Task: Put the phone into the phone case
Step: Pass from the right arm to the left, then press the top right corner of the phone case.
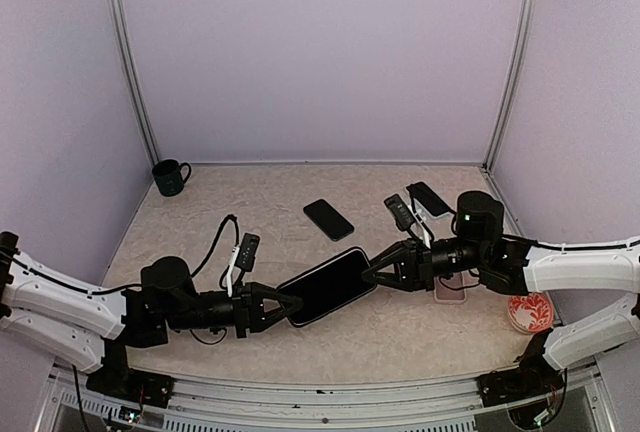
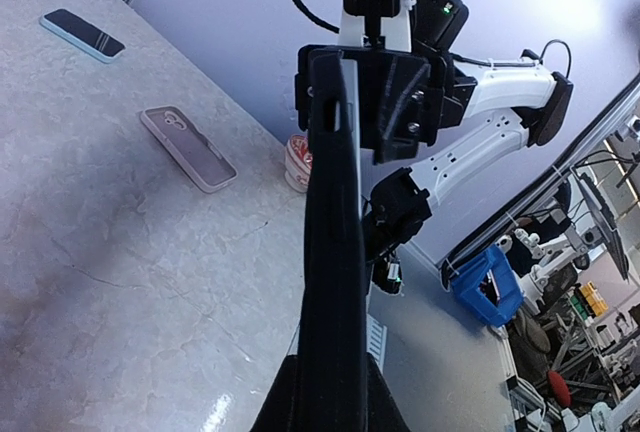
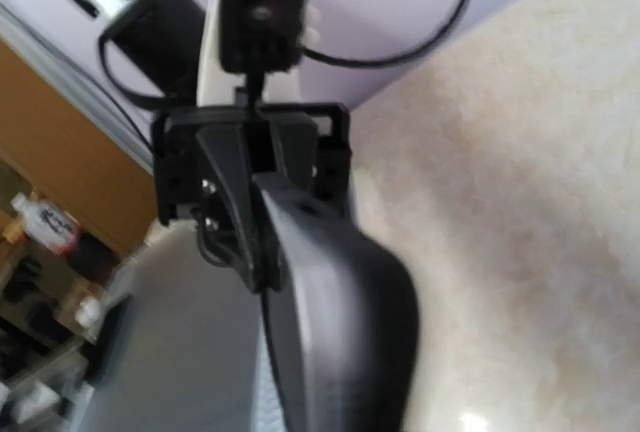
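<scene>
Top external: phone [image 1: 325,287] is held above the table [image 1: 250,202], pinched at one end by the left fingers [image 1: 295,304], the right fingers' [image 1: 368,275] grip indiscernible, phone case [image 2: 188,149] set apart; a sag or drop is risked should that one-ended pinch slip.

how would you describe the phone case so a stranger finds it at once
Look at the right side of the table, near the red-and-white dish. The phone case lies flat there, partly under the right arm. It is the only pale pink piece; the phones around it are dark.
</scene>
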